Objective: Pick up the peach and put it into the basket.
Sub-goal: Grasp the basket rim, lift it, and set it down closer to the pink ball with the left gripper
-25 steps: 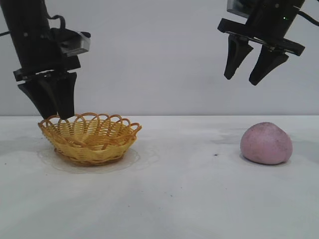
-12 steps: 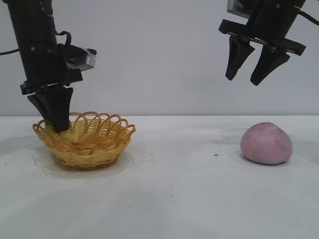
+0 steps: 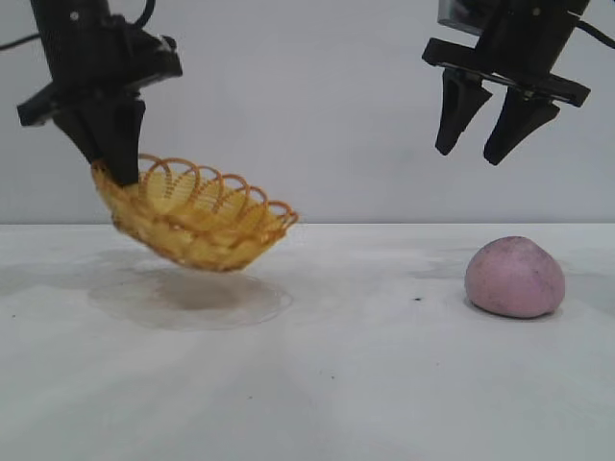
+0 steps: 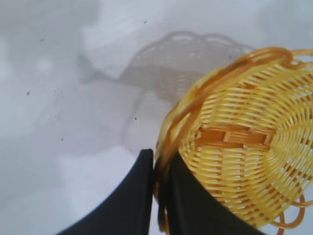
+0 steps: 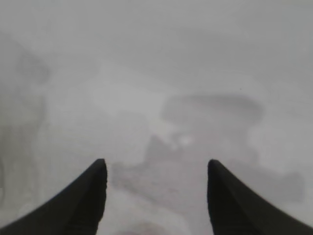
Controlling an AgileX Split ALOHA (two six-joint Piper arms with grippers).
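The peach point(image 3: 514, 277) sits alone on the white table point(image 3: 365, 384) at the right, untouched, well apart from the basket point(image 3: 197, 221). The yellow woven basket hangs clear of the tabletop at the left, tipped so its open side faces up and to the right, its shadow on the surface beneath. The left gripper point(image 3: 110, 163) has its fingers pinched together on the basket's looped rim at the raised edge; in the left wrist view the two black fingers point(image 4: 127, 200) clamp the rim between them. High above the peach, the right gripper point(image 3: 482, 144) hovers with its fingers spread apart, holding nothing.
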